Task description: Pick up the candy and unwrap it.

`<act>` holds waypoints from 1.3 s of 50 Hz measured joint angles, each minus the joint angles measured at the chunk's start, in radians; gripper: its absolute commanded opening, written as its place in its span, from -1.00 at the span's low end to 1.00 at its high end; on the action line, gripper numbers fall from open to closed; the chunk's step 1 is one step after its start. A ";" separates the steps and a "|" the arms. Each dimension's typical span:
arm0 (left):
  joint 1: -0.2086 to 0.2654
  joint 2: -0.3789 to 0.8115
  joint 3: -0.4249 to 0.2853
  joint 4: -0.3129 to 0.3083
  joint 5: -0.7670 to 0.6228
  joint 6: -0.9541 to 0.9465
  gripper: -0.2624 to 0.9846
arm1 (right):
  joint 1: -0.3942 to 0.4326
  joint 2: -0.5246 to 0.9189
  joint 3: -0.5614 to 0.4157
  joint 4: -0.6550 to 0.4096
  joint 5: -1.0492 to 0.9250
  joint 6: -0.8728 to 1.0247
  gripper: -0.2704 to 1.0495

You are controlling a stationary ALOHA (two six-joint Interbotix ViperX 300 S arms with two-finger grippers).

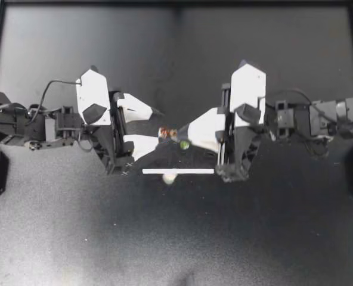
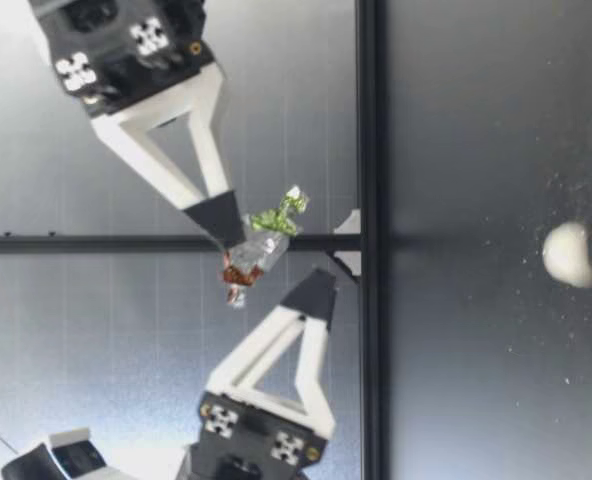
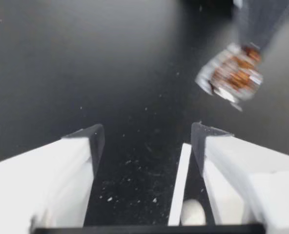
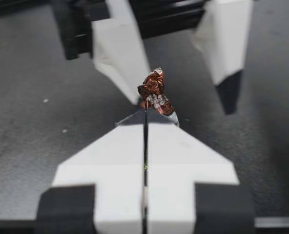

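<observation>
The candy is lying bare on the table, below both grippers and just beside a white strip. My right gripper is pressing its fingers together on the crinkled wrapper, holding it in the air. My left gripper is standing spread, with the wrapper's brown end just ahead of its fingertips and not touching them.

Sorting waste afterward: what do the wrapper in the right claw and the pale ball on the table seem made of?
Wrapper, pinched in the right claw: thin foil or metallised film, glossy; it is crinkled and glints silver among red-brown and green patches. Ball: matt, off-white, smooth and rounded, probably the bare candy; hard or chewy cannot be told.
</observation>
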 measured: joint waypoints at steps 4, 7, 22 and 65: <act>0.000 -0.002 0.005 0.002 -0.002 0.025 0.39 | -0.006 -0.005 0.003 0.000 0.003 0.000 -0.88; 0.000 -0.003 0.008 0.000 -0.003 0.041 0.39 | -0.009 -0.011 0.005 0.000 0.006 0.000 -0.88; 0.000 -0.048 0.014 0.008 -0.020 0.086 0.30 | -0.011 -0.025 0.026 0.000 0.017 -0.005 -0.85; -0.002 -0.196 0.121 0.069 -0.192 0.103 -0.59 | -0.012 -0.037 0.078 -0.003 -0.186 -0.094 0.23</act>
